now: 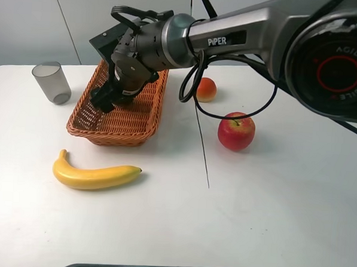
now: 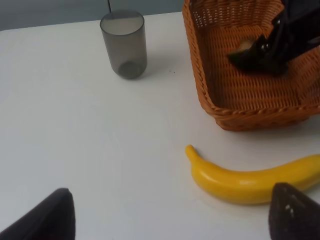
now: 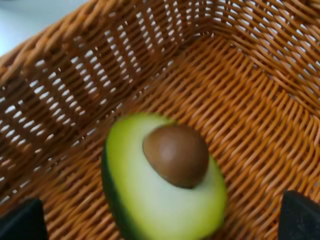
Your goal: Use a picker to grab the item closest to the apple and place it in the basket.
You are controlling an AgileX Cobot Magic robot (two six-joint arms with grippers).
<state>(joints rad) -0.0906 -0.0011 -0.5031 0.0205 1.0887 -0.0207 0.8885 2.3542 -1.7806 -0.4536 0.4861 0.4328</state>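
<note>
A red apple (image 1: 236,131) sits on the white table at right of centre. My right arm reaches across the middle, and its gripper (image 1: 105,100) hangs down inside the orange wicker basket (image 1: 83,125). In the right wrist view a halved avocado (image 3: 165,185), cut face and brown pit up, lies slightly blurred on the basket floor (image 3: 250,100). It sits between the right gripper's (image 3: 160,220) wide-apart fingertips (image 3: 300,217), which do not touch it. My left gripper (image 2: 170,220) stands open low over the table, near the banana (image 2: 250,177).
A yellow banana (image 1: 95,175) lies in front of the basket. A grey translucent cup (image 1: 52,82) stands at the back left. A small orange fruit (image 1: 206,89) sits behind the apple. A black cable (image 1: 196,80) loops from the right arm.
</note>
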